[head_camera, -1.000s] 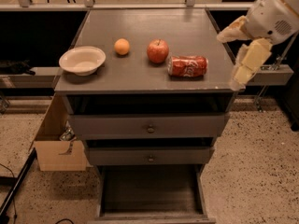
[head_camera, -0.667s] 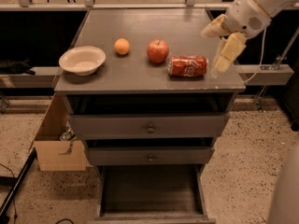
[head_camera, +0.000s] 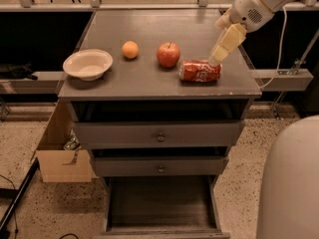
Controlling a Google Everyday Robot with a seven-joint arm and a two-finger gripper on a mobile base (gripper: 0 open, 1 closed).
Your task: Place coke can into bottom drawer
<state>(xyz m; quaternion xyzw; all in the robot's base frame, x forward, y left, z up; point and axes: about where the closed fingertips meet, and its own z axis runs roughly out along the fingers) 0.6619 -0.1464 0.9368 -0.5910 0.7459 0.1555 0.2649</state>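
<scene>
The coke can [head_camera: 200,70] lies on its side on the cabinet top [head_camera: 149,24], near the front right, right of the red apple. My gripper [head_camera: 219,44] hangs just above and behind the can's right end, open and empty, with one cream finger [head_camera: 227,41] pointing down toward the can without touching it. The bottom drawer [head_camera: 159,205] is pulled out at floor level below the two upper drawers, and its dark floor is bare.
A red apple [head_camera: 168,54], an orange [head_camera: 130,49] and a white bowl [head_camera: 87,63] stand in a row left of the can. The two upper drawers [head_camera: 159,133] are slightly ajar. A cardboard box [head_camera: 60,158] sits at the left. My white body [head_camera: 291,183] fills the lower right.
My gripper has moved left and inward from beyond the cabinet's right edge to just above the can's right end. The can and other objects have not moved.
</scene>
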